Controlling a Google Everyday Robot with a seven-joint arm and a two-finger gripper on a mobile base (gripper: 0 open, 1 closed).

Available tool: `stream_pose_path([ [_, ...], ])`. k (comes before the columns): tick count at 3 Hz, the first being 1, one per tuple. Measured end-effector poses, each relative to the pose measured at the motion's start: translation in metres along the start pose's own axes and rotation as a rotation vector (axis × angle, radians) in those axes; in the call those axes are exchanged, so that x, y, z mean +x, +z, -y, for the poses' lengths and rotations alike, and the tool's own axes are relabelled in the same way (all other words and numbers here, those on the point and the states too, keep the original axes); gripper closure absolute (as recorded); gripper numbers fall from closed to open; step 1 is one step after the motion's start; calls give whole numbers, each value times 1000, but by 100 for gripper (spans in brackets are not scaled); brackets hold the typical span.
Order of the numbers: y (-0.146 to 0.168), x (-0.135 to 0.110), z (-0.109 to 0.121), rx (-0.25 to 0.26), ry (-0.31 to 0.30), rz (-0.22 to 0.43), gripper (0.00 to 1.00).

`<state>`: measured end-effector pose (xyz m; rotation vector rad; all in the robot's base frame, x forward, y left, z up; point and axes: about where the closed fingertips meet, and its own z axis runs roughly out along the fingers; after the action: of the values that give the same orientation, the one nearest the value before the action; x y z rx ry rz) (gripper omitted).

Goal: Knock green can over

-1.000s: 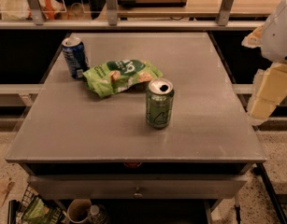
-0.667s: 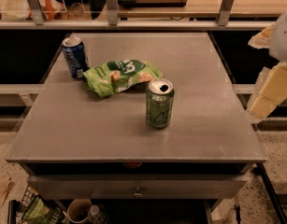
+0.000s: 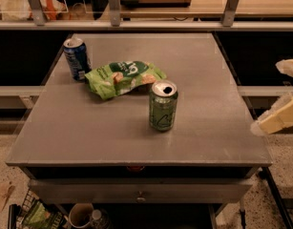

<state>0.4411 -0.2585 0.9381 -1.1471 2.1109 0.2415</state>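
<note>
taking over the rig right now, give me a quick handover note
Gripper: at the right edge of the view, beyond the table's right side, touching nothing.
Green can: upright near the middle of the table, a little toward the front, well apart from the gripper.
Others: the snack bag lies flat behind and to the left of the green can. The blue can stands upright at the back left.
Done: nothing yet, the green can is not knocked over.
Left: bring the gripper in from the right and tip the green can, probably with a push near its top.
</note>
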Motion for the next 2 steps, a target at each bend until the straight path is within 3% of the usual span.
stream_pose_path([
  [1, 0, -3, 2, 30, 36, 194, 0],
  [2, -2, -30, -10, 19, 56, 377, 0],
])
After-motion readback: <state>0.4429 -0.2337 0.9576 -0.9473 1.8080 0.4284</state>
